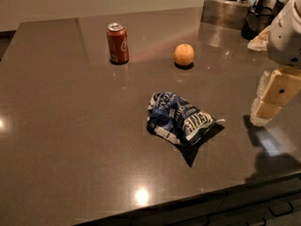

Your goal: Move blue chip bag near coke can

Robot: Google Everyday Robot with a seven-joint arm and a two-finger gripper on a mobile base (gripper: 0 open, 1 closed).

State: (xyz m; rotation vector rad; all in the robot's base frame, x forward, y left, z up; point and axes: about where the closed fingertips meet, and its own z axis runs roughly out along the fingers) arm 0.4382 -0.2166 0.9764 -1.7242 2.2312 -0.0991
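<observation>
The crumpled dark blue foil chip bag [181,119] lies on the dark grey table [56,126]. Its long side points right, toward the cream gripper [262,108] — near the bag, not touching it, and it is open. The small red coke can [117,44] stands well behind the bag, to the left.

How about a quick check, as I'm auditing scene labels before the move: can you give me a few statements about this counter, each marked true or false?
1. The blue chip bag lies crumpled on the countertop, apart from the coke can. True.
2. The coke can lies on its side. False: it stands upright.
3. The gripper is holding the blue chip bag. False: it hovers at the picture's right edge, clear of the bag.
4. The orange sits to the right of the coke can in the picture. True.
</observation>
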